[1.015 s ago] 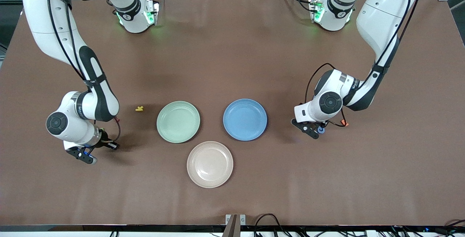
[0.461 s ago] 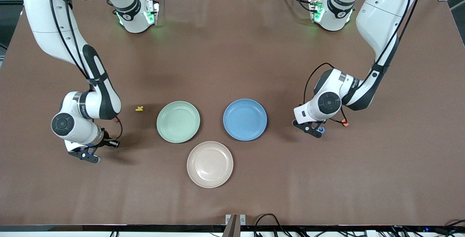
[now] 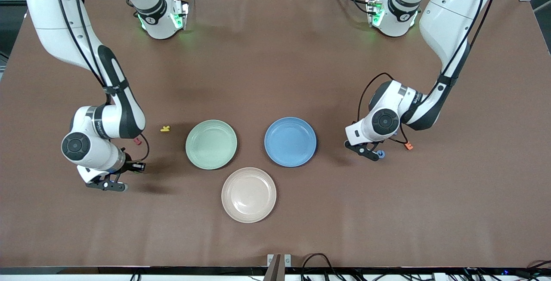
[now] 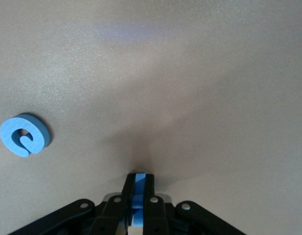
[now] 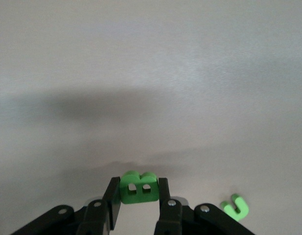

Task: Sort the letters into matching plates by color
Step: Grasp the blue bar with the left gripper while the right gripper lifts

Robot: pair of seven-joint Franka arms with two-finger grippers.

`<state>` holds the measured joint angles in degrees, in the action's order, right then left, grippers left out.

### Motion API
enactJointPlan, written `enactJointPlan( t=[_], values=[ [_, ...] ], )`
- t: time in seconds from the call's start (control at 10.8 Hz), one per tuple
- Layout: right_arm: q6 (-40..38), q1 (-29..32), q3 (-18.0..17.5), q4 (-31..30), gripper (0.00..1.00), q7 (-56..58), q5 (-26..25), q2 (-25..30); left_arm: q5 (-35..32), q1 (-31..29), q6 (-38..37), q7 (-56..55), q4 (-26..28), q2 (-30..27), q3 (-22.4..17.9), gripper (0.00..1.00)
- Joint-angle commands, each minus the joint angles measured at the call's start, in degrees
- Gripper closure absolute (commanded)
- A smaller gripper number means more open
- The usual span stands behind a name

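Observation:
My left gripper (image 3: 369, 152) (image 4: 138, 176) is low over the table at the left arm's end, beside the blue plate (image 3: 290, 141). It is shut on a blue letter (image 4: 138, 183) held edge-on between its fingers. A second blue letter (image 4: 23, 135) (image 3: 380, 155), round and curled, lies flat on the table just beside it. My right gripper (image 3: 107, 185) (image 5: 137, 183) is at the right arm's end, shut on a green letter B (image 5: 137, 191). Another green letter (image 5: 236, 206), hook-shaped, lies on the table close by. The pale green plate (image 3: 211, 144) has nothing in it, and neither does the blue one.
A beige-pink plate (image 3: 249, 194) sits nearer the front camera than the other two. A yellow letter (image 3: 165, 128) and a small red piece (image 3: 137, 140) lie near the right arm. An orange letter (image 3: 409, 146) lies by the left arm.
My left gripper has gone from open to shut on the blue letter. The right arm has shifted a little toward the plates with the green B still held.

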<state>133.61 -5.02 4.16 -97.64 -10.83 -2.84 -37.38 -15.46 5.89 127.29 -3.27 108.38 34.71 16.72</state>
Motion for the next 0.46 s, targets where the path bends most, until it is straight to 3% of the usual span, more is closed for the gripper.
enactJointPlan(
  t=[0.0, 0.37],
  values=[
    [-4.6, -2.1, -1.5, -1.0, 0.88, 0.1, 1.7, 4.5, -0.4, 1.0, -1.4, -4.7, -1.0, -2.0, 0.2, 1.0],
    [-7.0, -7.8, -3.3, -0.5, 0.87, 0.0, 6.1, 6.6, 2.8, 3.2, -1.4, -13.4, -8.4, -1.3, 1.1, 1.0]
  ],
)
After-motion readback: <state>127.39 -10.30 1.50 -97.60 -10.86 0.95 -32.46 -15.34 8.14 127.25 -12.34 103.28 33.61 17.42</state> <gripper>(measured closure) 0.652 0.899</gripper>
